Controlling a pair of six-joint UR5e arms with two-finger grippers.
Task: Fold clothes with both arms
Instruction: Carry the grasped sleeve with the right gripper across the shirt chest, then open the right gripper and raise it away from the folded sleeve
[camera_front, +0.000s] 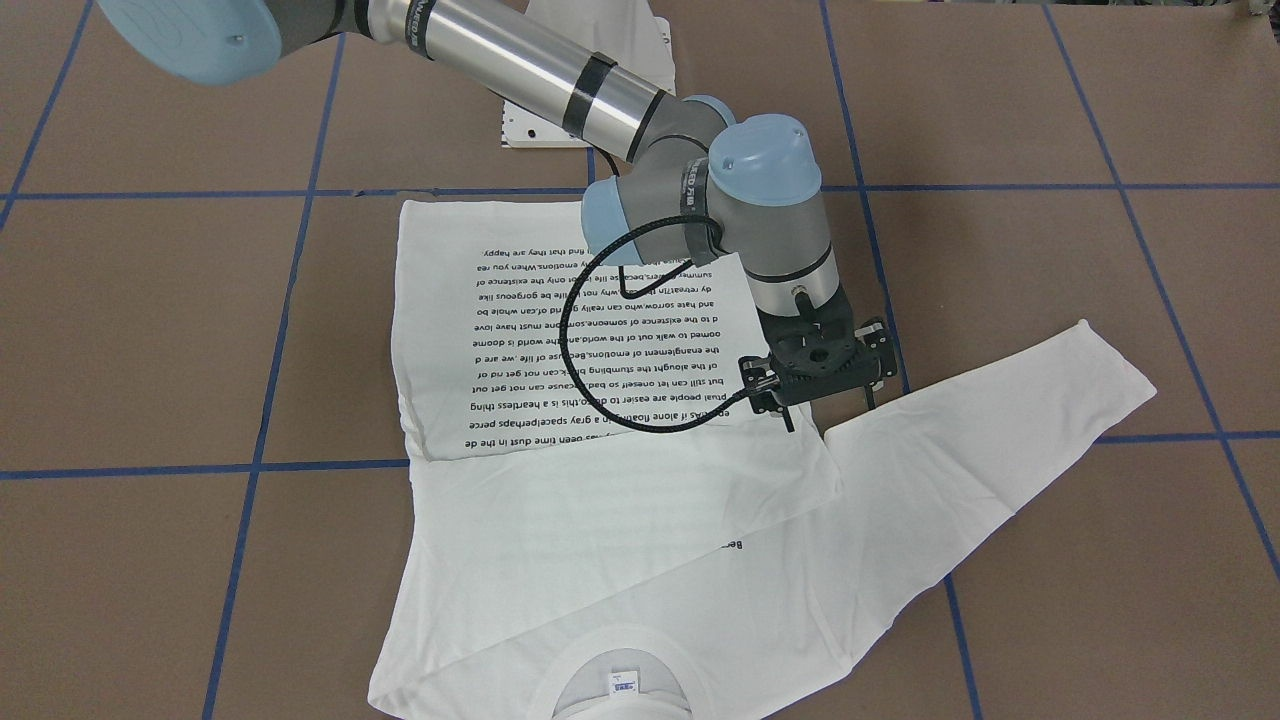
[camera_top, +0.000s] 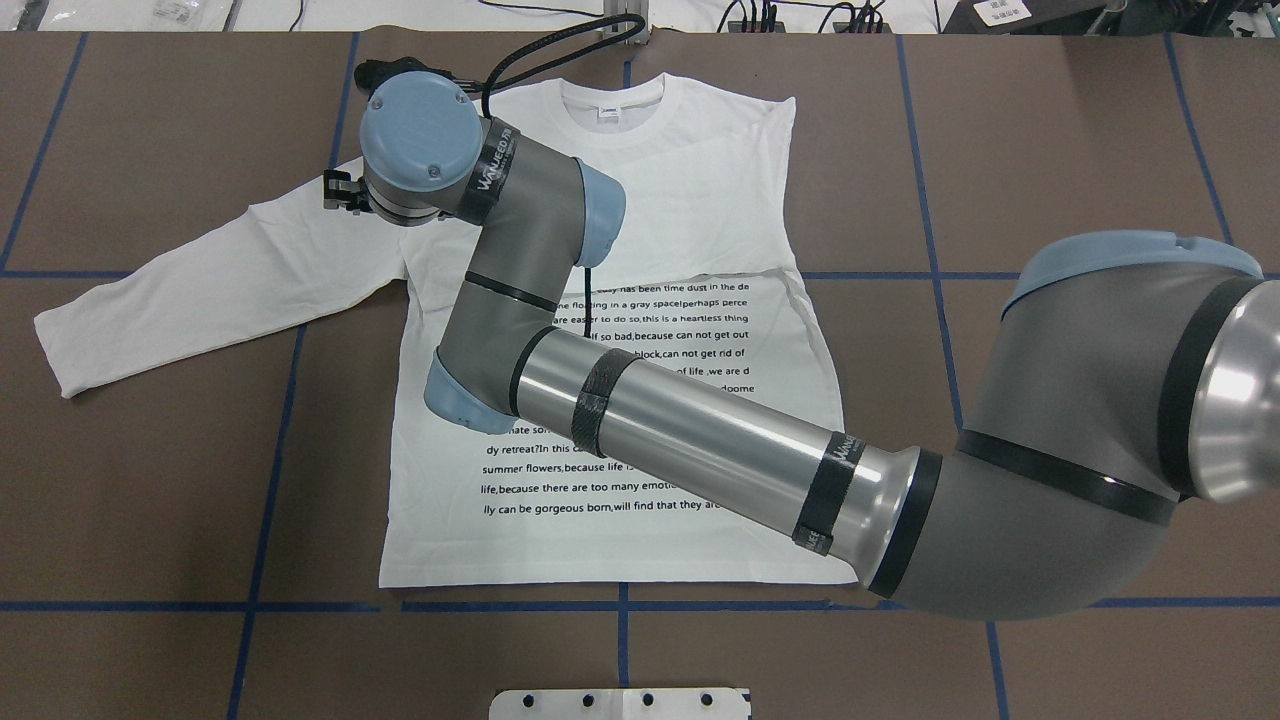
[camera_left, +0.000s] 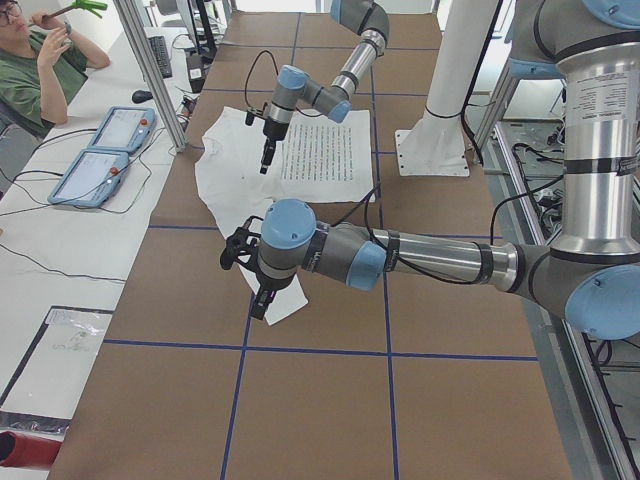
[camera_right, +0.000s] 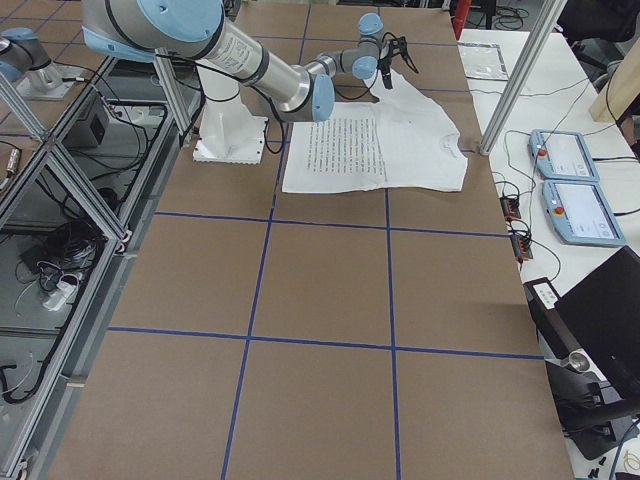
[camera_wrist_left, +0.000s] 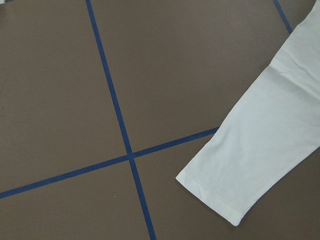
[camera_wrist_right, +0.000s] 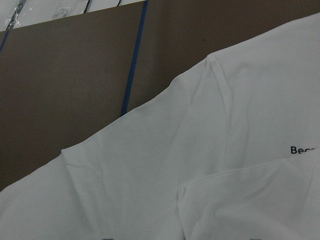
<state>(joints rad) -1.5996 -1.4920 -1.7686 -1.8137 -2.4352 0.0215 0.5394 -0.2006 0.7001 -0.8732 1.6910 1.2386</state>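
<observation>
Robotics laboratory: bench-top work cell.
Large brown table (camera_right: 320, 300) gridded with blue tape lines (camera_right: 268, 230); two grey-and-silver jointed robot arms (camera_left: 420, 262); white metal pedestal base (camera_right: 230, 135) standing at the table's long edge; aluminium frame posts (camera_left: 148, 70); two light-blue handheld control tablets (camera_right: 560, 152) on a white side desk (camera_left: 60, 240); loose black cables (camera_right: 65, 245) below; seated person (camera_left: 40, 75) beside the desk.

White printed T-shirt (camera_top: 700, 200), flat, partly folded
</observation>
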